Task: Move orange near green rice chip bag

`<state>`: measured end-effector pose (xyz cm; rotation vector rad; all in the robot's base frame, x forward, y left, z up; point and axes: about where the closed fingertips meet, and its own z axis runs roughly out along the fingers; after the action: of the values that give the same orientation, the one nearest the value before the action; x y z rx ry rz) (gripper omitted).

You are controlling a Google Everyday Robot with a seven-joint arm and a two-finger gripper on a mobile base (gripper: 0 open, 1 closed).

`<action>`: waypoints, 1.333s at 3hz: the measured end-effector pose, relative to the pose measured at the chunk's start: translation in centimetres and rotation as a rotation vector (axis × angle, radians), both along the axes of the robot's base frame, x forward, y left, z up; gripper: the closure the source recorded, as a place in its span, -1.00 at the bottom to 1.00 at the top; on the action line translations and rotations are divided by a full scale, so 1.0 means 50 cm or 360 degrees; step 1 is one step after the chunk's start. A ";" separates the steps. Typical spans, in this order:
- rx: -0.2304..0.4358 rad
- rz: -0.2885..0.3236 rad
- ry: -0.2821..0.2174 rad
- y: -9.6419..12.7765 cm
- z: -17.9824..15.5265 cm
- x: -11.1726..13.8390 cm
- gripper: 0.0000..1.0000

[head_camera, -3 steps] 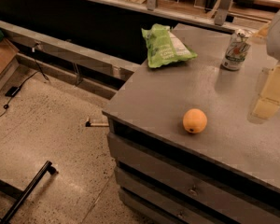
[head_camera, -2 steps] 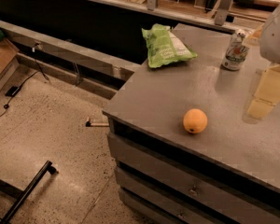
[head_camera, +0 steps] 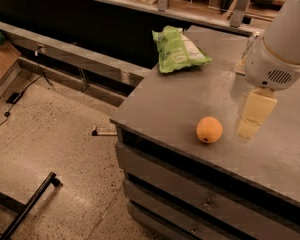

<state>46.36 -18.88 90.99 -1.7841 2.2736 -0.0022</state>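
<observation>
The orange [head_camera: 209, 129] lies on the grey counter [head_camera: 180, 104] near its front edge. The green rice chip bag [head_camera: 177, 49] lies flat at the counter's back left corner, well apart from the orange. My gripper [head_camera: 251, 120] hangs from the white arm [head_camera: 280, 49] just right of the orange, low over the counter top and holding nothing that I can see.
A drink can [head_camera: 250, 43] stands at the back of the counter, mostly hidden behind my arm. The counter has drawers below its front edge. To the left are a speckled floor, a low metal ledge [head_camera: 65, 54], cables and a black bar [head_camera: 30, 204].
My arm has moved left and down, bringing the gripper close to the orange's right side and covering the can. The orange and the bag have not moved.
</observation>
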 end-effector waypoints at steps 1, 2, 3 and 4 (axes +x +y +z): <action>0.0038 0.0028 0.0092 0.021 -0.054 0.000 -1.00; 0.0094 0.0097 0.0145 0.060 -0.083 -0.011 -1.00; 0.0124 0.0139 0.0189 0.087 -0.107 -0.024 -0.67; 0.0138 0.0169 0.0219 0.111 -0.133 -0.035 -0.11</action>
<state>44.63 -13.35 84.32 -1.9109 2.2289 0.2419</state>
